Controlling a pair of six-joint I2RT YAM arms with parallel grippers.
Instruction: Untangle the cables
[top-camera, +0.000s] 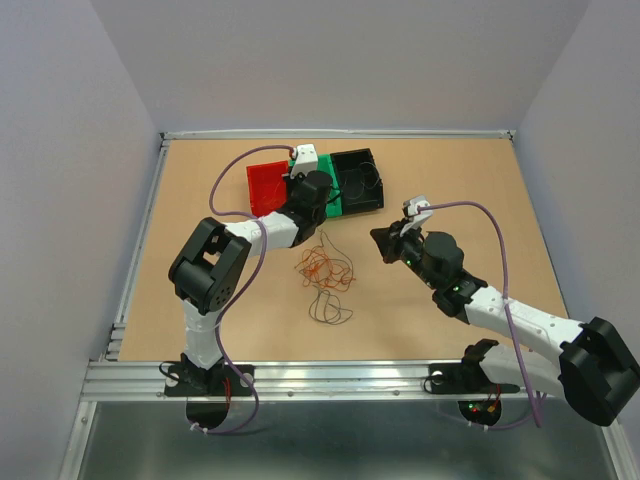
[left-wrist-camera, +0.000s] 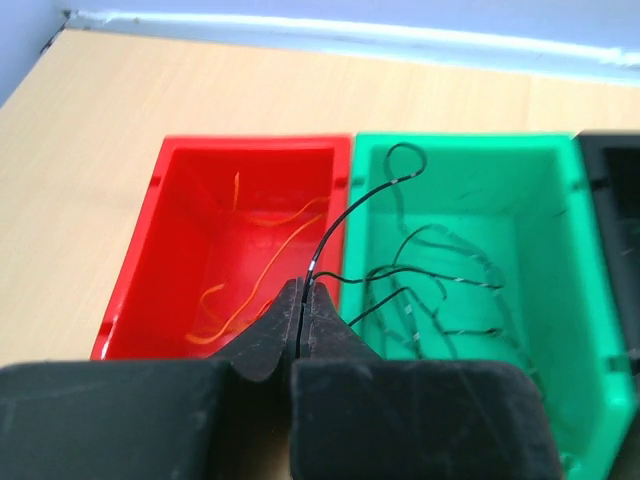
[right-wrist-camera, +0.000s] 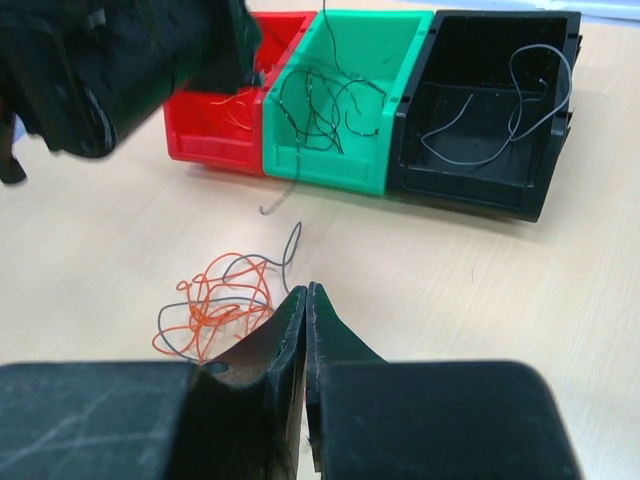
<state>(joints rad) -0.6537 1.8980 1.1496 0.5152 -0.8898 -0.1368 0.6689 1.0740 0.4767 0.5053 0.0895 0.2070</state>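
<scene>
One dark wire clenched in your left gripper, trailing up-right over green bin; release there. Loose tangle on table lies just left-ahead of your right gripper, pinched shut, empty, likely nearer arm

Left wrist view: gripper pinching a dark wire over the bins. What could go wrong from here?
1. The left gripper holds the dark wire right above the wall between the red bin and the green bin; released here, it may fall among the orange wires.
2. The held wire seems to run among the loose dark wires in the green bin; it could snag them on retreat.
</scene>
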